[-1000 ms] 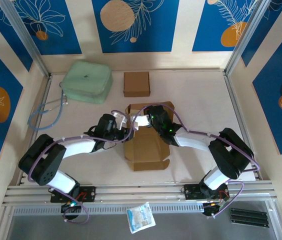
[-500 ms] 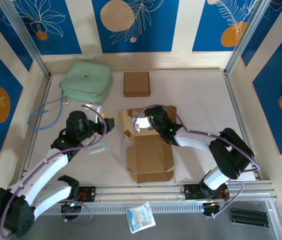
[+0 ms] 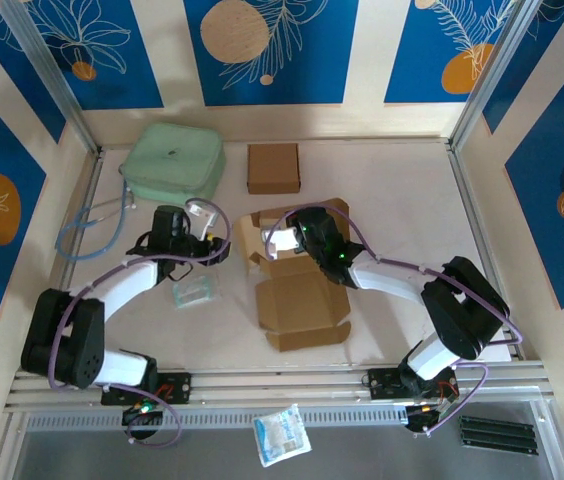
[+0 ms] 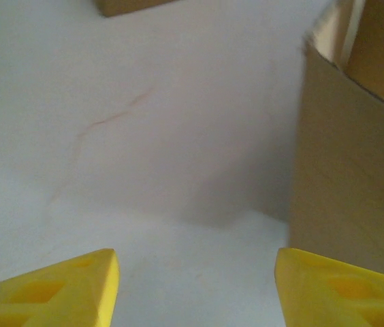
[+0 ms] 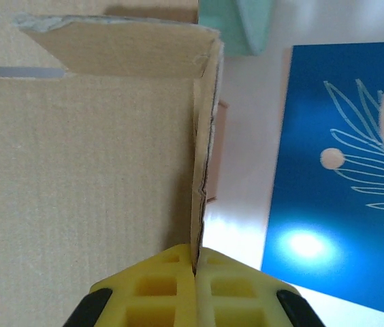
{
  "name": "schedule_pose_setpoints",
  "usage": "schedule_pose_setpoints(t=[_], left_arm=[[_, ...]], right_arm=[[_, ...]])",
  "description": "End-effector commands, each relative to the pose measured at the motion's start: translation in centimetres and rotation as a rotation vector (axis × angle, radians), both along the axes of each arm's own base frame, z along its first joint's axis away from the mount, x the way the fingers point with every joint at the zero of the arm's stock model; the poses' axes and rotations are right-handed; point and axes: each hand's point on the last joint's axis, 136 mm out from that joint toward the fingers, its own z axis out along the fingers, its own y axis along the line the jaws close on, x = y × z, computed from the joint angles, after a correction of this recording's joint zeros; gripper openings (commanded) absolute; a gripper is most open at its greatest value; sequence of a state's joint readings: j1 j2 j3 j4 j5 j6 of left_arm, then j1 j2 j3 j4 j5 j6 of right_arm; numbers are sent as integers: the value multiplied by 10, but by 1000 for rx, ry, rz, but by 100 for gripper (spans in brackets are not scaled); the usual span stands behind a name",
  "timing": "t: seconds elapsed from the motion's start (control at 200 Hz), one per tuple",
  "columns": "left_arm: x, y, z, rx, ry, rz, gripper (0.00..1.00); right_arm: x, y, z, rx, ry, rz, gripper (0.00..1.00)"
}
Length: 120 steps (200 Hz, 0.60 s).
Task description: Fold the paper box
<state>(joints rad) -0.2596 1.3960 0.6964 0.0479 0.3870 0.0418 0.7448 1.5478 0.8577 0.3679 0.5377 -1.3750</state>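
**One wall of the paper box is pinched, and the next wall is ready to be folded.**
The paper box (image 3: 300, 310) lies in the middle of the table (image 3: 402, 195), with its flat lid nearest the arms. A thin side wall is clamped tight between the right fingers (image 5: 171, 283); it should be held upright and not bent. The left fingers (image 4: 49, 289) are apart with nothing between them, just beside the box's left wall. That wall should be pushed in slowly so the card is not torn.
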Motion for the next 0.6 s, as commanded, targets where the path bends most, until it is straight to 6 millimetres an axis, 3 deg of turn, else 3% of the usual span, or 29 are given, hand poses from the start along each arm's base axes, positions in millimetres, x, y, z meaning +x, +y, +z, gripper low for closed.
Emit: schedule_pose_setpoints(t=[0.0, 0.11, 0.34, 0.595], left_arm=[[2, -31, 32, -130, -89, -197, 60], [5, -38, 33, -150, -75, -229, 58], [13, -44, 30, -138, -54, -281, 54], [20, -58, 31, -189, -18, -348, 52]], right_arm=[[9, 11, 47, 65, -115, 42, 0], [12, 12, 47, 71, -107, 50, 0], [14, 9, 25, 31, -85, 53, 0], [13, 9, 24, 43, -56, 53, 0]])
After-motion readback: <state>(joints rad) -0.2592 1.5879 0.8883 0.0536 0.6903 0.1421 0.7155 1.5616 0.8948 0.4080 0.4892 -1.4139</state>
